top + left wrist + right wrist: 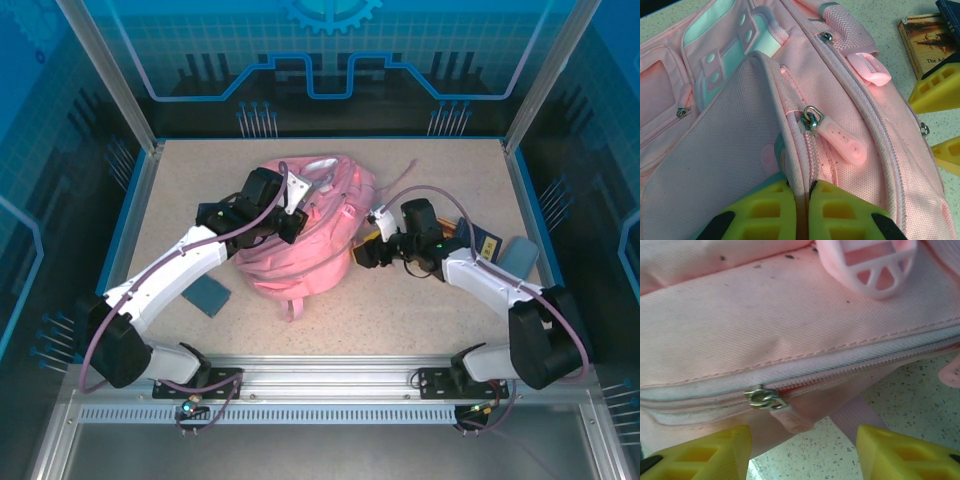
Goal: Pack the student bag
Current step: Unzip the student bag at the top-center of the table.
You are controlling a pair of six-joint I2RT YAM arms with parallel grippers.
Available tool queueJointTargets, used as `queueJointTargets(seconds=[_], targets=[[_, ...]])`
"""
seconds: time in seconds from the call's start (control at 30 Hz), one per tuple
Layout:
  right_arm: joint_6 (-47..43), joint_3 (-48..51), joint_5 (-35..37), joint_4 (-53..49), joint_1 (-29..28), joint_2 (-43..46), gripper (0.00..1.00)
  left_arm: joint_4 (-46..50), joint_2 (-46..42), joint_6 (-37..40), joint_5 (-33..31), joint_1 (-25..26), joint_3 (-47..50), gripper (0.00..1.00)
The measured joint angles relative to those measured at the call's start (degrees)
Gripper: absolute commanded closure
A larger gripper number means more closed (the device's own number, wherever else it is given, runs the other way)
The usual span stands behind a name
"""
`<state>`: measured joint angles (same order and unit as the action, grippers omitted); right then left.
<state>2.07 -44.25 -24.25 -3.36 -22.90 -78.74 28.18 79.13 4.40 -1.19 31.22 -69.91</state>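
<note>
The student bag [300, 235] lies slumped in the middle of the desk [420, 310], a little nearer the far edge. The left claw [800, 189] is clamped on a fabric seam of the bag beside a pink zip pull [837, 137]. The right claw [800, 452] stands open at the bag's right side, fingers apart below a metal zip slider [762, 399], and a book [487, 240] lies near the desk's right edge.
</note>
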Motion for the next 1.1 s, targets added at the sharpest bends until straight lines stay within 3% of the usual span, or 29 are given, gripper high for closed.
queueJointTargets(seconds=[0.1, 0.33, 0.53, 0.83, 1.1], targets=[[-0.61, -0.87, -1.01, 0.02, 0.20, -2.36, 0.55, 0.00, 0.00, 0.00, 0.02, 0.00, 0.02, 1.00], [-2.86, -1.25, -5.38, 2.80, 0.59, -3.30, 0.69, 0.00, 0.00, 0.02, 0.17, 0.00, 0.02, 1.00], [-4.81, -3.26, -7.30, 2.62, 0.61, -3.98, 0.99, -0.13, 0.00, -0.02, 0.15, 0.00, 0.00, 1.00], [-4.55, -3.10, -2.14, -1.75, -0.55, -0.24, 1.00, -1.01, 2.62, -5.20, 0.20, 0.00, -0.63, 1.00], [0.04, 1.66, 3.19, -3.67, -6.64, 5.99, 1.00, -6.34, 10.95, -14.51, 1.40, 0.66, -4.24, 1.00]])
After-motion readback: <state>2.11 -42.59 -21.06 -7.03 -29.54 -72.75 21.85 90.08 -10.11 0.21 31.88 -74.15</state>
